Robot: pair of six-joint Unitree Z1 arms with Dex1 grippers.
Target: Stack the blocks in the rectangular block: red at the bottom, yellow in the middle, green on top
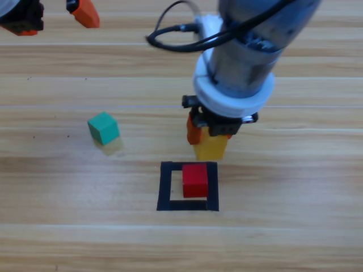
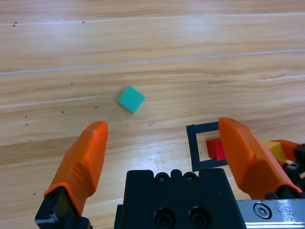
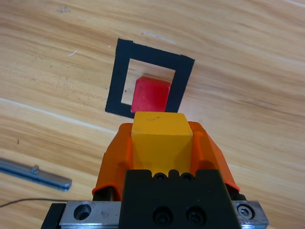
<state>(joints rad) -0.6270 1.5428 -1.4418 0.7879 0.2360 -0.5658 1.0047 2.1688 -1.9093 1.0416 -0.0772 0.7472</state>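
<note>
The yellow cube (image 1: 210, 146) is clamped in the right hand (image 1: 209, 139), just beyond the tape rectangle (image 1: 165, 187) where the red cube (image 1: 195, 180) sits. The left hand (image 1: 54, 16) is held wide open and empty at far left. The green cube (image 1: 103, 127) lies apart on the tabletop (image 1: 295, 226).

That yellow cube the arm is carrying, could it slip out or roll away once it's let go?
Probably neither. The yellow cube has flat sides, and the right gripper clamps it squarely, so slipping looks unlikely. Flat faces shouldn't roll. Set off-centre on the red cube, though, it might tip.
</note>
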